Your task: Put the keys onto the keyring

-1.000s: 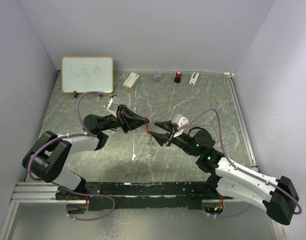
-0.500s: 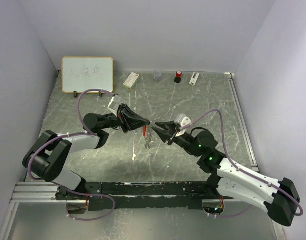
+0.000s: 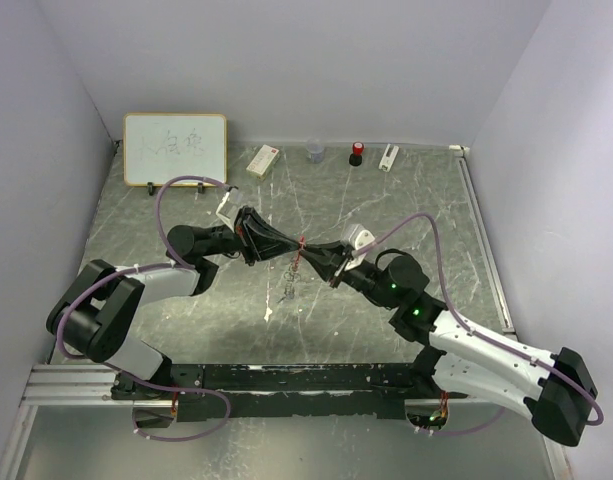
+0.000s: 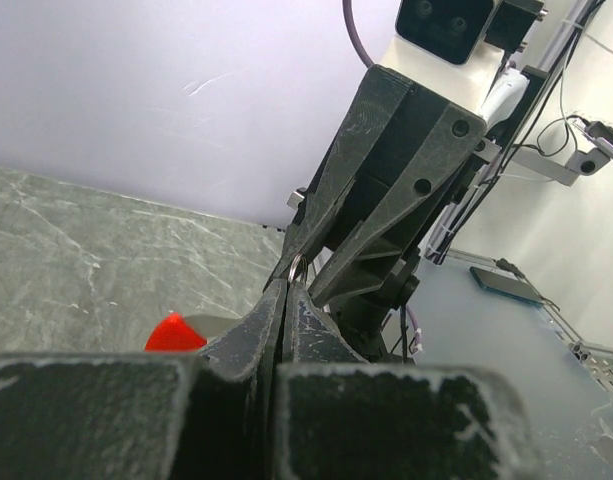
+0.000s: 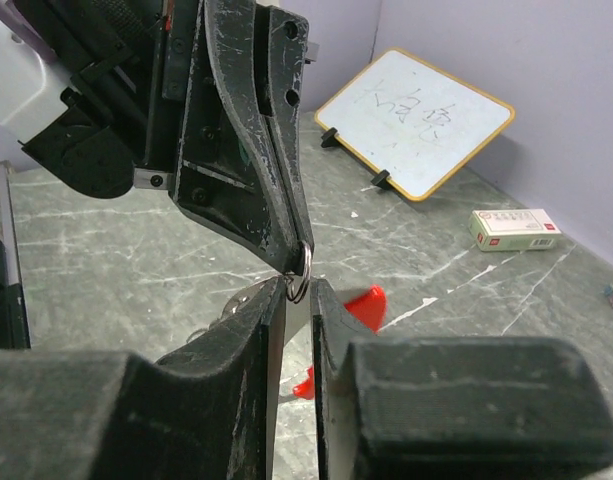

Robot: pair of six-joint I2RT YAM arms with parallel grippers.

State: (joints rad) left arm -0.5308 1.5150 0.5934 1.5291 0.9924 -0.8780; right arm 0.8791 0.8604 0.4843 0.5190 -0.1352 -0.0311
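Above the middle of the table (image 3: 406, 200), the left fingers (image 3: 292, 246) and the right fingers (image 3: 312, 250) are held tip to tip. The thin metal loop of the keyring (image 5: 301, 272) is pinched at the very tip of the left fingers, which are pressed shut on it. The right fingers are set close on either side of the loop's lower edge; whether it is gripped by them cannot be told. The keyring's chain is seen hanging below the tips in the top view, with the red fob (image 4: 174, 333) between them.
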